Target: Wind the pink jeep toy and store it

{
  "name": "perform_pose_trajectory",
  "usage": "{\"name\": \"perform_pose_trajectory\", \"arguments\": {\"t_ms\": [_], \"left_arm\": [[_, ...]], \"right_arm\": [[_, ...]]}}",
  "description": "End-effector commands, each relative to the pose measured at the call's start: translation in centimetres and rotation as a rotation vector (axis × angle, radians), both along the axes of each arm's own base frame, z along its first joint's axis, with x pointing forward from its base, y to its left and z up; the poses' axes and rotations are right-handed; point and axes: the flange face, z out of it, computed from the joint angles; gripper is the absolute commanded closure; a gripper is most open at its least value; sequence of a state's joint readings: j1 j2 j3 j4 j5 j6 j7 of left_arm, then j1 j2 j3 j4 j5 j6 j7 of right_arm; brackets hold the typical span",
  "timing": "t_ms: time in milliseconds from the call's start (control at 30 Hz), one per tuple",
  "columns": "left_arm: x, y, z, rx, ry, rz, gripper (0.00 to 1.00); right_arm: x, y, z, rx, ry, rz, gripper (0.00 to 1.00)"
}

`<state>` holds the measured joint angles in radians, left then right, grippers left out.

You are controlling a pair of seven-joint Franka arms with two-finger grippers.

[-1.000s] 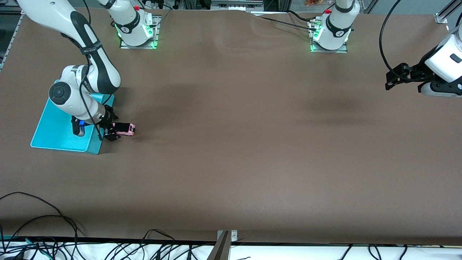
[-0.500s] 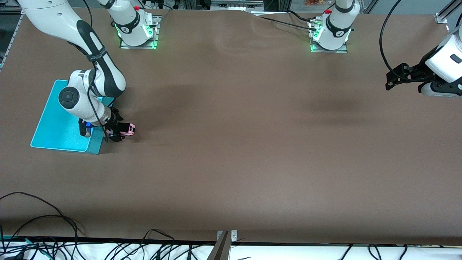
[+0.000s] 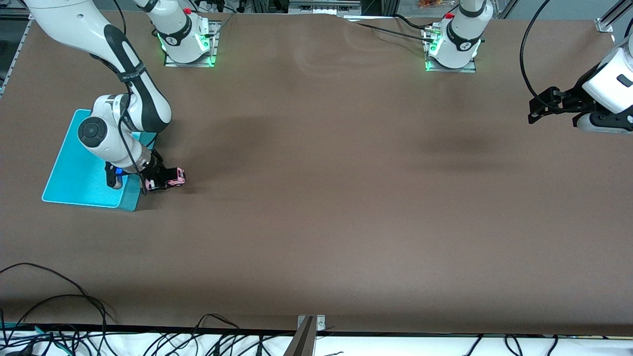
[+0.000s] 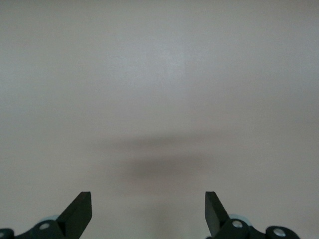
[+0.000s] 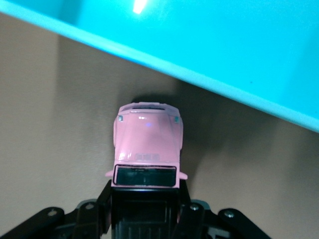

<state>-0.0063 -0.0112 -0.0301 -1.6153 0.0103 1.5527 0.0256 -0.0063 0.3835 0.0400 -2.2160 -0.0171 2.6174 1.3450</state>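
Pink and black, the pink jeep toy (image 3: 174, 177) sits on the brown counter (image 3: 346, 198) at the left of the front frame, slightly above mid-height, touching nothing but the counter and the pincer that grips it. It lies just beside the cyan bin (image 3: 74, 178), outside the bin's wall, at the right arm's end of the counter.

The right pincer (image 3: 159, 179) is low at the counter surface and is clamped on the rear half of the jeep. In the right wrist view the fingers (image 5: 192, 219) press against both sides of the black roof section at the bottom centre of the frame, while the pink hood (image 5: 147, 134) projects clear of them toward the frame centre. The bin wall (image 5: 209, 69) crosses that frame diagonally from upper left to right edge, with a strip of bare counter between it and the hood.

The left pincer (image 3: 539, 106) hangs in the air at the right edge of the front frame, over bare counter at the left arm's end; this arm waits. Its jaws stand wide apart. In the left wrist view both fingertips (image 4: 79, 211) appear in the lower corners of the frame with only counter surface between them.
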Motion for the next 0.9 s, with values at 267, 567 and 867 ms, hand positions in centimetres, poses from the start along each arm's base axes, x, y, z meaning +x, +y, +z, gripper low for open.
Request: {"name": "perform_pose_trajectory", "arguments": {"t_ms": [267, 567, 867], "left_arm": [[0.2, 0.5, 0.6, -0.016, 0.006, -0.003, 0.00], [0.2, 0.5, 0.5, -0.016, 0.009, -0.003, 0.00], [0.1, 0.5, 0.5, -0.017, 0.015, -0.006, 0.00]], "right_arm": [[2.4, 2.3, 9.3, -0.018, 0.039, 0.183, 1.00], [2.7, 1.9, 13.6, 0.011, 0.165, 0.564, 1.00], [1.7, -6.7, 14.6, 0.041, 0.213, 0.809, 1.00]]}}
